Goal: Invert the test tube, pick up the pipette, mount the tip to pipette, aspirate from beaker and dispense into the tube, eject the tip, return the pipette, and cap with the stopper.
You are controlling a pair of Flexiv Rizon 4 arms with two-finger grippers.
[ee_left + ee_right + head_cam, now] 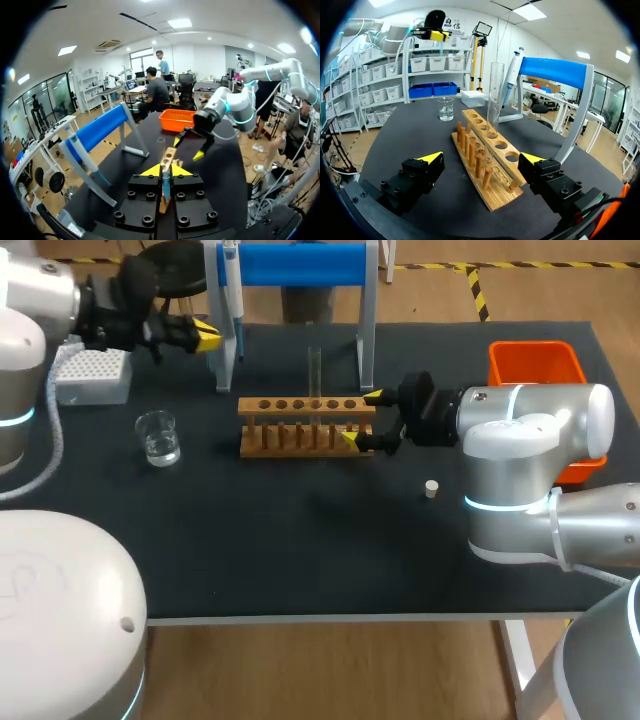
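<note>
A clear test tube (pixel 314 370) (pixel 495 92) stands upright in the wooden rack (pixel 300 405) (pixel 487 165). My right gripper (pixel 362 418) (pixel 481 159) is open, one finger on each side of the rack's right end, not touching it. The pipette (pixel 232 285) (pixel 512 70) hangs on the blue-topped stand (pixel 300 262). My left gripper (pixel 205 337) (pixel 165 171) hovers just left of the pipette, shut on a thin bluish pipette tip (pixel 165 184). The beaker (pixel 158 437) (pixel 446 108) sits left of the rack. The stopper (pixel 431 488) lies right of the rack.
A white tip box (pixel 92 375) sits at the back left under my left arm. An orange bin (pixel 535 365) (pixel 177 119) stands at the back right behind my right arm. The stand's legs flank the space behind the rack.
</note>
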